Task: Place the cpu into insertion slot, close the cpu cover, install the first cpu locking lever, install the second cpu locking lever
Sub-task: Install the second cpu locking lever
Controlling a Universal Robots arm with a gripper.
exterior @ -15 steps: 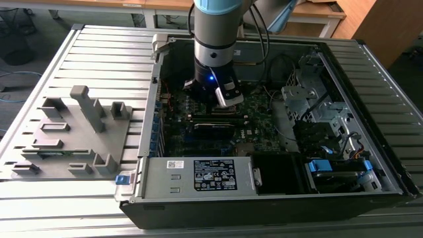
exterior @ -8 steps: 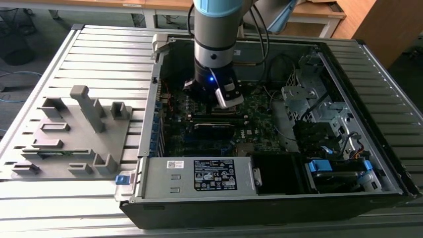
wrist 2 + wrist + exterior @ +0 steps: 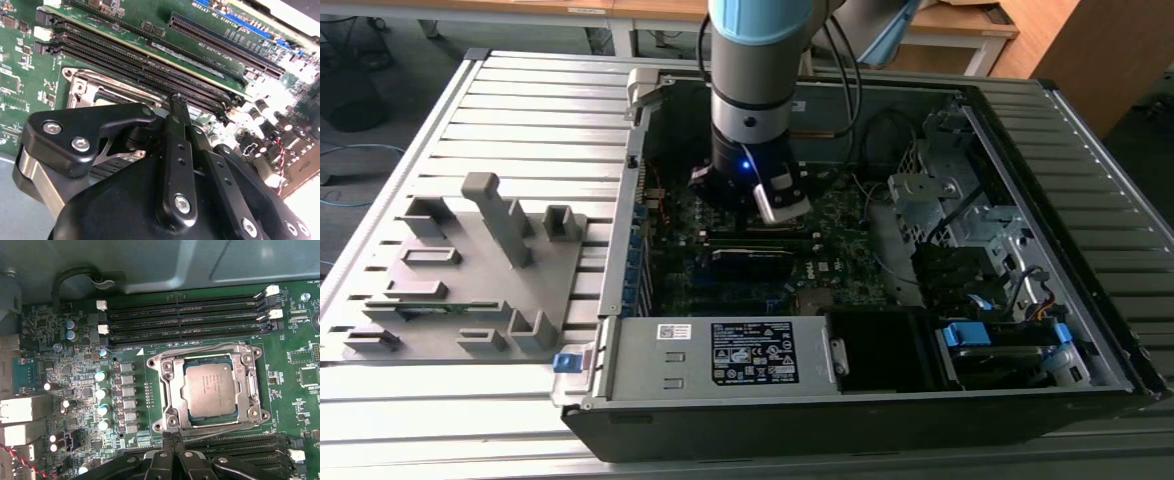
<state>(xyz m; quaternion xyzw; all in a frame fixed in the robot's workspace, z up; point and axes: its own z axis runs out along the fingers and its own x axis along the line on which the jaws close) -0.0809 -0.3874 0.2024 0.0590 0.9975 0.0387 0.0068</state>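
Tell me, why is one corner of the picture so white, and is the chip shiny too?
In the second wrist view, glare washes out the board's edge to white, and the gripper up close looks soft. In the first wrist view, the cpu gives a dull grey sheen, with no hard glare. In the exterior view, the case inside lies in shadow.

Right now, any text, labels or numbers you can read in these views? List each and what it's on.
None can be quoted; all print is too small or blurred to read.
Black label on the power supply box: white print, unreadable.
White sticker beside it: unreadable.
The cpu top: faint marking, unreadable.
Motherboard white lettering: unreadable.
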